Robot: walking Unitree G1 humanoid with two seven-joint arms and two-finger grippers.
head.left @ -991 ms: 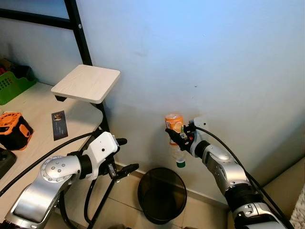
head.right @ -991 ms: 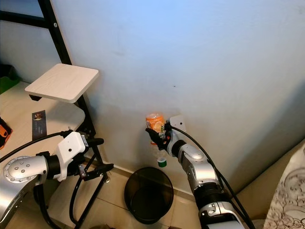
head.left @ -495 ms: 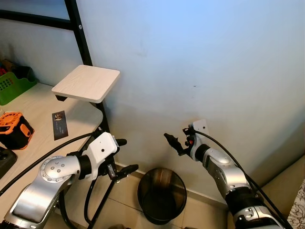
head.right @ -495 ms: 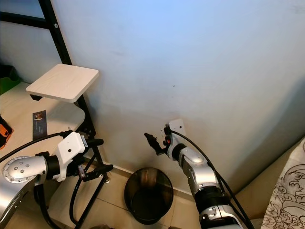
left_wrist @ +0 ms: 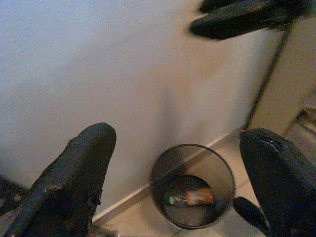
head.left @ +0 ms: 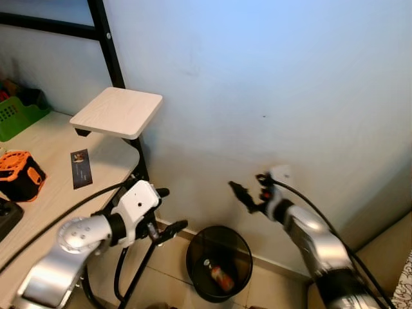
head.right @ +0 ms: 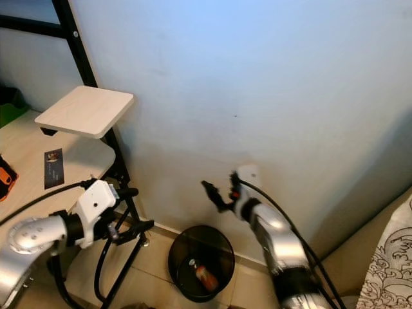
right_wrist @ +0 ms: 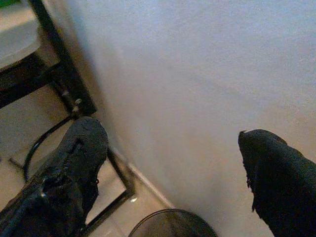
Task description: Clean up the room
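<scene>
A bottle [head.left: 219, 277] with an orange label lies on its side at the bottom of the black mesh bin [head.left: 195, 253], which stands on the tiled floor [head.left: 164, 270] against the pale wall [head.left: 270, 77]. The right gripper [head.left: 246, 196] is raised above the bin, near the wall, its fingers [right_wrist: 81, 148] spread wide apart and holding nothing. The left gripper [head.left: 166, 212] hangs to the left of the bin, beside the black frame [head.left: 109, 45] of the worktop [head.left: 51, 174], its fingers [left_wrist: 86, 158] also wide apart and empty; its wrist view looks down into the bin at the bottle. A small wooden shelf [head.left: 117, 112] juts from the frame above the worktop. On the worktop lie a dark card [head.left: 81, 168] and an orange and black box [head.left: 18, 174], with a green basket [head.left: 16, 116] at the back
</scene>
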